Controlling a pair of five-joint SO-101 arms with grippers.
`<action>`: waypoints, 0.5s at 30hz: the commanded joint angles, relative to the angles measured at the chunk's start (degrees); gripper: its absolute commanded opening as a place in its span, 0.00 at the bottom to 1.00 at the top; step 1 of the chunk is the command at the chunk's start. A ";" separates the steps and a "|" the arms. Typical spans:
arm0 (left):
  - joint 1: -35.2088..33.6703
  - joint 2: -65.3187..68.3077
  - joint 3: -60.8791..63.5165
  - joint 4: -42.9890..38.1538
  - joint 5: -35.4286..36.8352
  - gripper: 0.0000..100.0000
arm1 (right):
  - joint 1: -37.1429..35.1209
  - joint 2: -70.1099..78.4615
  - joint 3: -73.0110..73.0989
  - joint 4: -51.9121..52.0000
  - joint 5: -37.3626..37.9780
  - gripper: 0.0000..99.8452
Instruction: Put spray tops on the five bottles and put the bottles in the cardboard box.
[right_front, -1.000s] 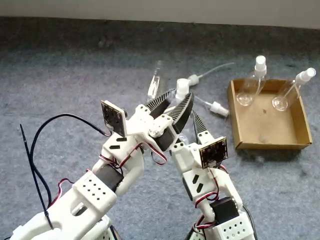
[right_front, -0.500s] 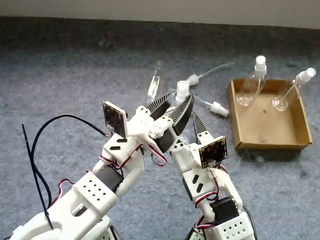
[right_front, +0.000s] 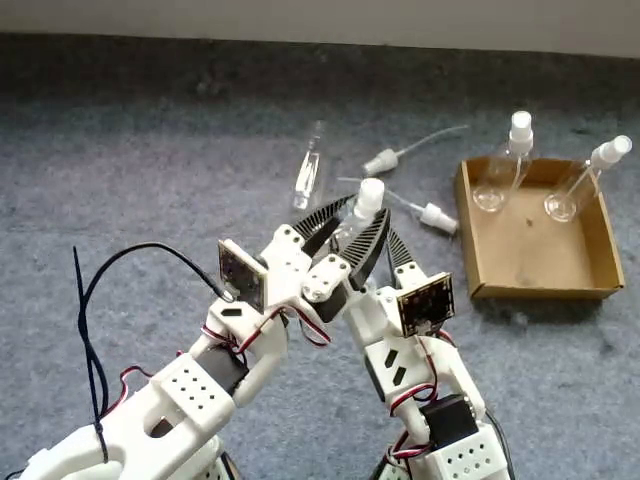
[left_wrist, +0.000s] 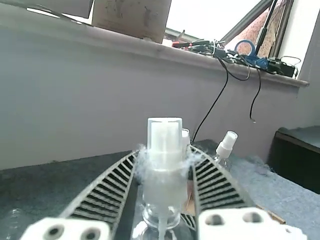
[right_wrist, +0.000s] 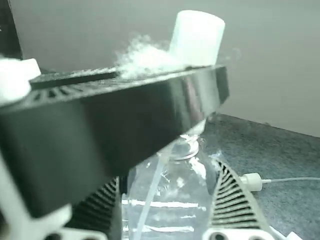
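Note:
A clear bottle (right_wrist: 165, 200) stands upright between the fingers of my right gripper (right_wrist: 170, 185), which is shut on its body. A white spray top (left_wrist: 164, 145) sits on the bottle's neck, its tube hanging down inside. My left gripper (left_wrist: 164, 162) is shut on that spray top; one of its black fingers (right_wrist: 115, 125) crosses in front of the bottle. In the high view both grippers meet near mid-table, with the spray top (right_front: 370, 192) above them. The cardboard box (right_front: 540, 292) lies to the right.
Two capped bottles (right_front: 505, 165) (right_front: 580, 185) stand in the box. One uncapped bottle (right_front: 309, 172) lies on the grey carpet behind the grippers. Two loose spray tops (right_front: 384, 160) (right_front: 437, 215) with long tubes lie between it and the box. A black cable (right_front: 85, 330) loops at the left.
My left arm has drawn back toward its base, bringing the spray top nearer and lower over the bottle. The right arm has held still.

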 joint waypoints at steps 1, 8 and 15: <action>0.84 -1.63 0.84 -5.45 -0.44 0.00 | 0.75 0.04 6.99 0.04 -0.53 0.10; 0.75 -1.63 2.95 -5.54 -0.53 0.00 | 0.75 -0.04 6.99 -0.13 -0.53 0.10; 0.92 -1.63 5.32 -5.71 -0.53 0.00 | 1.98 -0.04 7.16 -0.22 -0.53 0.10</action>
